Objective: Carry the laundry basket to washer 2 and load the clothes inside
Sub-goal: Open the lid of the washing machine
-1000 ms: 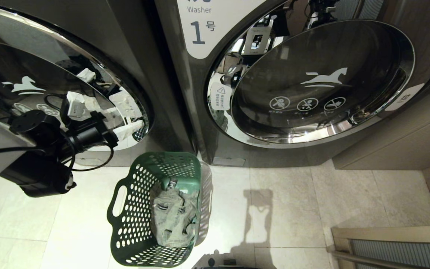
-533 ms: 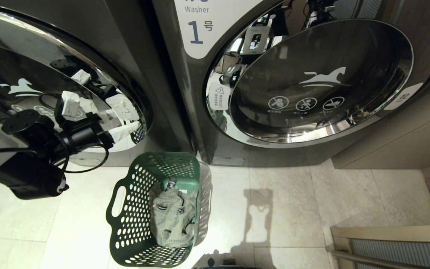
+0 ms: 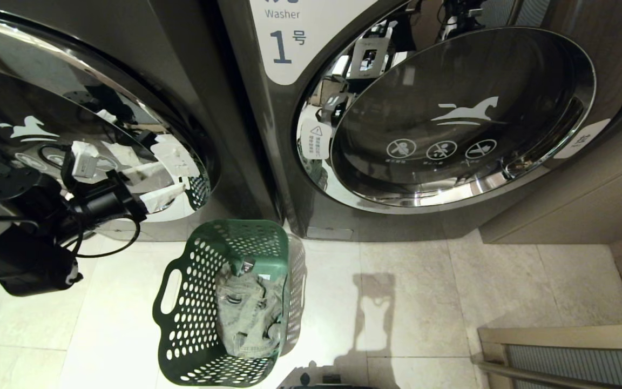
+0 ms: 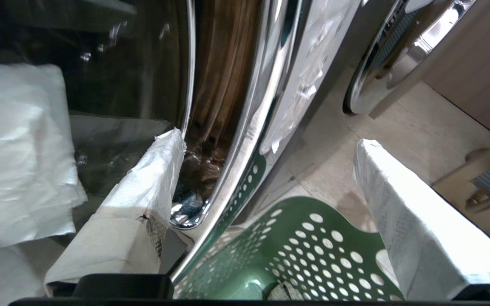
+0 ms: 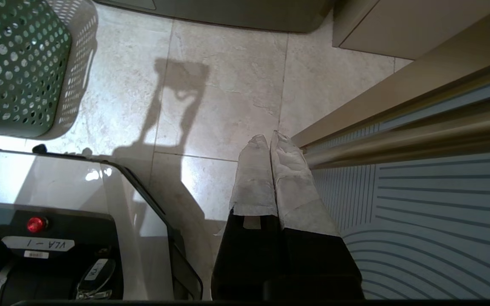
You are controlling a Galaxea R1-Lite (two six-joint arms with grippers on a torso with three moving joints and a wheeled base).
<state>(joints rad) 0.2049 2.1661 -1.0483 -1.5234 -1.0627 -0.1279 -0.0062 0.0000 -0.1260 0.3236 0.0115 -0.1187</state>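
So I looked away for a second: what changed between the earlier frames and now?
The left arm swung leftward along the left washer's door; the left gripper stayed open, holding nothing. The laundry basket, the clothes inside it and the shut right gripper stayed put.

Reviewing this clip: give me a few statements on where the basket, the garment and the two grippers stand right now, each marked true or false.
1. The dark green perforated plastic laundry basket stands on the tiled floor in front of the washers. True.
2. The pale grey-green garment already lies inside a washer drum. False: it lies in the basket.
3. The left gripper is open, at the chrome-ringed door of the left-hand dark grey washer. True.
4. The right gripper holds the basket's handle. False: it is shut on nothing, over the floor, apart from the basket.
5. The right-hand washer bears the label "3". False: its label reads "1".
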